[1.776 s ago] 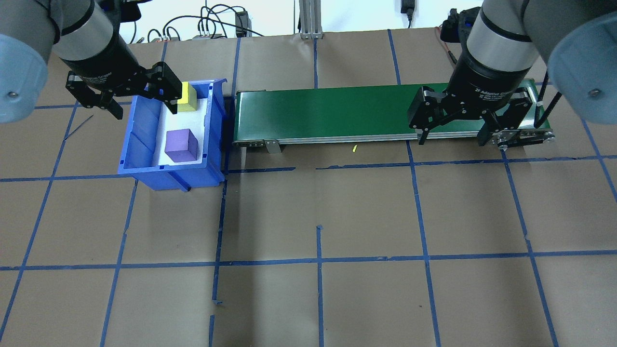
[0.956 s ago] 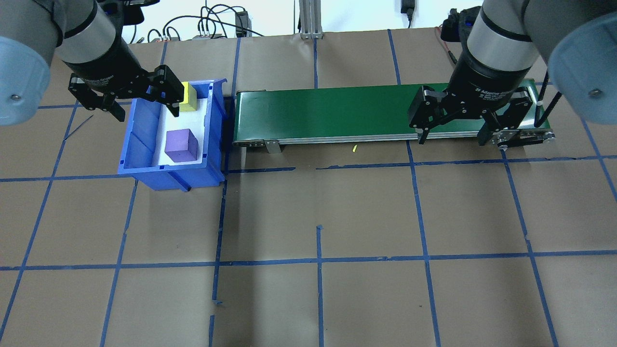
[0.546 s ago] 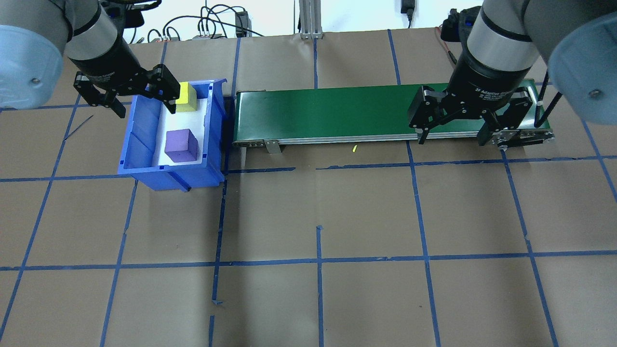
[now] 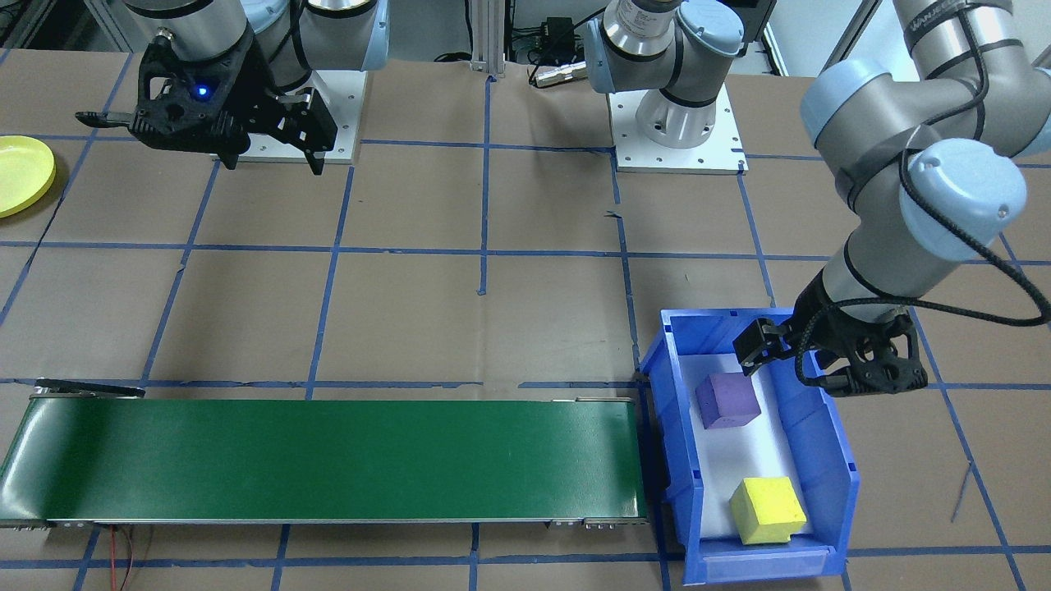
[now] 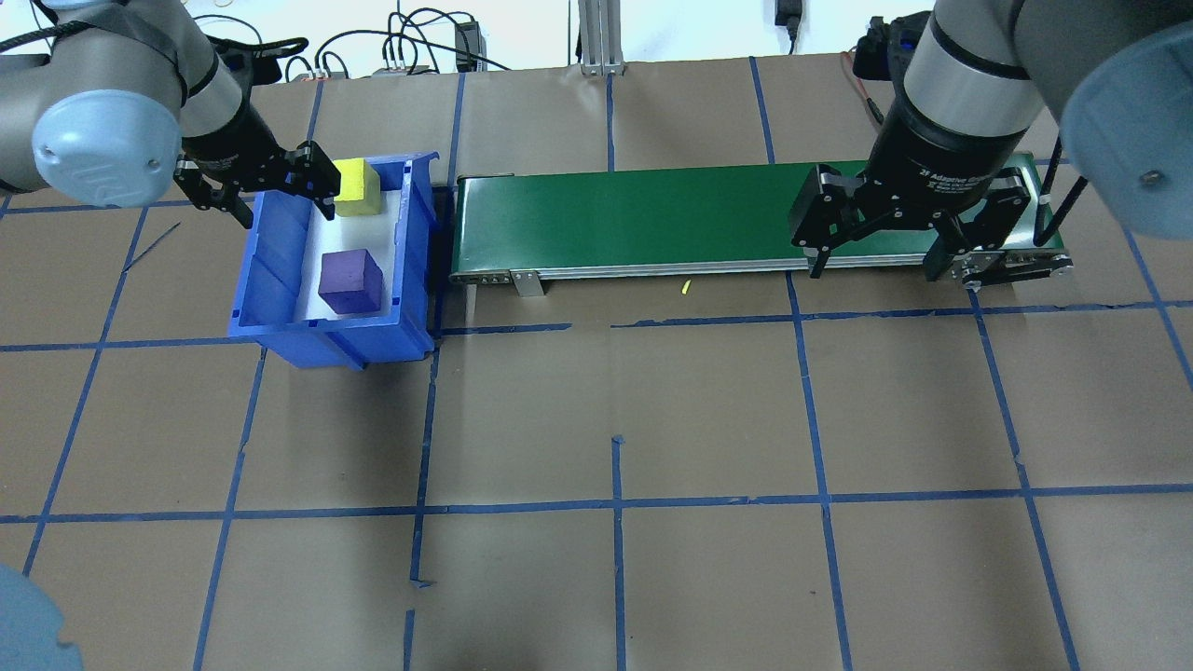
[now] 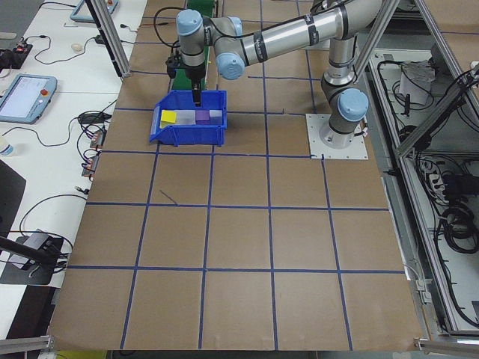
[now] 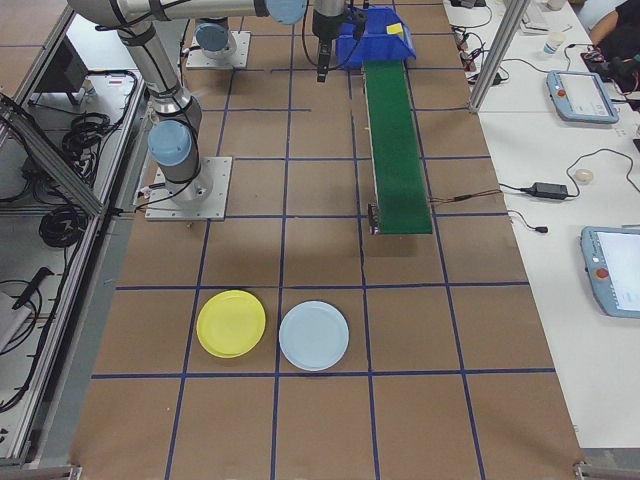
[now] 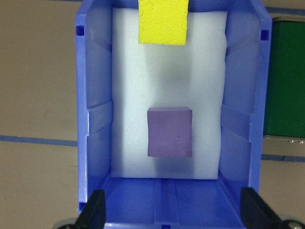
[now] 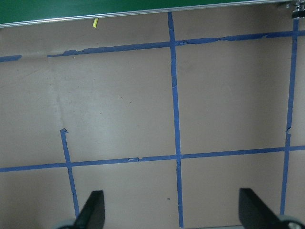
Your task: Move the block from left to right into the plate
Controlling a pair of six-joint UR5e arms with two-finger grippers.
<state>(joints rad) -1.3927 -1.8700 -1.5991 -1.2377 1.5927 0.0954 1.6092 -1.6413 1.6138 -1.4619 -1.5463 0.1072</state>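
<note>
Lowered since earlier, the empty, wide-spread left gripper is seen over the blue bin; the plate is shown whole in the right view.

2 grey arms, pale-blue joint caps, black hands, black cables.

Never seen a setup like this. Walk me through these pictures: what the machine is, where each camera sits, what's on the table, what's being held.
Two robot arms share a paper-covered table. Views: one facing the robot, one from behind it, one from each table end, one on each wrist. The left gripper hangs open over a blue bin holding a purple block and a yellow block. Beside the bin lies a green conveyor belt. The right gripper is open and empty above the bare table beside the belt. A yellow plate and a pale blue plate lie farther off. Nothing is held.
</note>
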